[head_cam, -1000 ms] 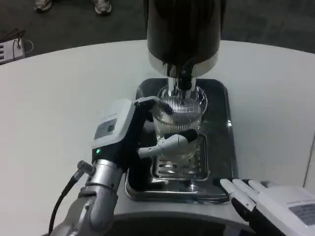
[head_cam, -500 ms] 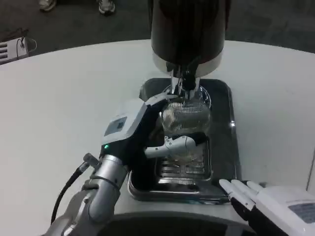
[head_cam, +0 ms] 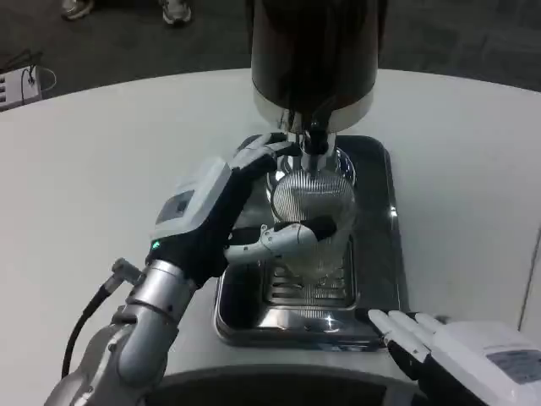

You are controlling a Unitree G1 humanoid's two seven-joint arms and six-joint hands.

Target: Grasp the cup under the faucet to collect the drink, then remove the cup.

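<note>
Nearest, at the counter's edge: right hand [head_cam: 473,355], white-backed, fingers [head_cam: 397,326] stretched out side by side, holding nothing, tips just short of the drip tray [head_cam: 376,220]. Waiting, by the look of it.

Next, over the tray's left side: left hand [head_cam: 224,216] opened, letting go of the cup [head_cam: 313,207], thumb across its near wall, other fingers stretched out clear of it, up by the faucet. Cup upright, standing on the grate [head_cam: 308,288], rim just below the faucet [head_cam: 314,139]. Clear ribbed glass or plastic, rounded body; contents impossible to tell.

Step in hand, judged: letting go of the cup under the spout. Next move likely calls for drawing the left hand clear of the cup, without tipping it.

Tray: polished steel, rounded corners, slotted grate set in. Behind: dispenser [head_cam: 313,51], dark glossy cylinder on a chrome band. All on a white, smooth, curved counter [head_cam: 101,169].
</note>
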